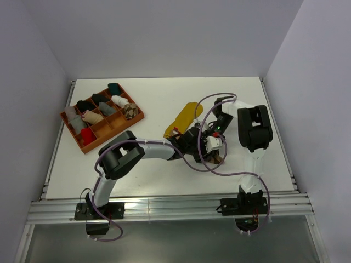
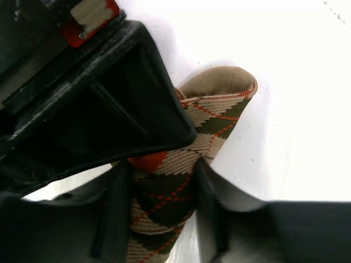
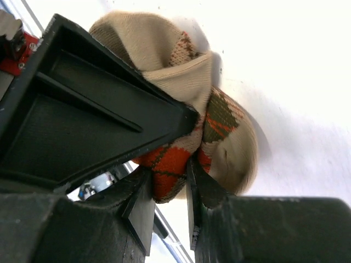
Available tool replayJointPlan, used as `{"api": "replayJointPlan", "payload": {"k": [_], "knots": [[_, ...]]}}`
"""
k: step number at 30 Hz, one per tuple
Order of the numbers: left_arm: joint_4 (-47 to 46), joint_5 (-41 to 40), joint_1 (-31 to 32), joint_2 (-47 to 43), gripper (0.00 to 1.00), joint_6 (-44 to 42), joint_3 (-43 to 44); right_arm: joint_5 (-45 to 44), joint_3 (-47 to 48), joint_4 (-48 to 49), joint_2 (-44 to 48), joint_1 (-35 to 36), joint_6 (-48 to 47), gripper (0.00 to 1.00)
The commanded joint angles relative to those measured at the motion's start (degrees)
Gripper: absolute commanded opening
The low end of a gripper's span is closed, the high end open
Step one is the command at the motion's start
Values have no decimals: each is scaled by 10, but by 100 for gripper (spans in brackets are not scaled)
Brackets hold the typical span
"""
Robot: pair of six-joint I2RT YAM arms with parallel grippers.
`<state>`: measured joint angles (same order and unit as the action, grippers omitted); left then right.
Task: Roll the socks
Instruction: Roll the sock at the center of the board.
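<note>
Upper left of the overhead view, the tray (image 1: 112, 135) of small bundles (image 1: 92, 116) sits out of this play. Centre frame, the mustard sock (image 1: 186, 116) lies flat on the tabletop (image 1: 164, 93), slanting from lower left to upper right, with nothing gripping it.

Just right of centre is the action. Both arms meet nose to nose over the argyle sock (image 2: 216, 118), and neither is the nearer one, because both are on it.

In the left wrist view, the left fingers (image 2: 112, 213) are pinched on the patterned body at the bottom of the frame. The sock's long axis runs straight out from between them toward the upper right, ending in a tan-lined end on the tabletop.

Over in the right wrist view, the right fingers (image 3: 137, 213) are squeezed tight on an orange diamond at bottom centre, with the fabric bunched in a lump above them. Whether the cream fold on top is the same sock or a second one is hard to call from here.

The coming move looks to be the right hand's. That free end lies beyond the left fingers, along their line, while the right fingers are about to let go of the sock and draw away.
</note>
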<state>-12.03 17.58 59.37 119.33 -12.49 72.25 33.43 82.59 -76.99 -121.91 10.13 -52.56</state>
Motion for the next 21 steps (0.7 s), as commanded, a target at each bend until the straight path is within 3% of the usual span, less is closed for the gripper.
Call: {"api": "replayJointPlan", "payload": {"k": [1,5,11,16,21], "knots": [[61,30,2,35,37,46,5,-2,-15,75,43,2,30,29],[93,18,1,50,15,71,25,-9,-30,131,98,-8,66,40],[117,14,-5,62,3,113,33,4,-42,166,156,-42,91,55],[140,2,-9,65,0,120,42,25,-48,183,191,-85,102,55],[130,10,-15,63,0,155,35,44,-62,166,218,-122,87,42]]}}
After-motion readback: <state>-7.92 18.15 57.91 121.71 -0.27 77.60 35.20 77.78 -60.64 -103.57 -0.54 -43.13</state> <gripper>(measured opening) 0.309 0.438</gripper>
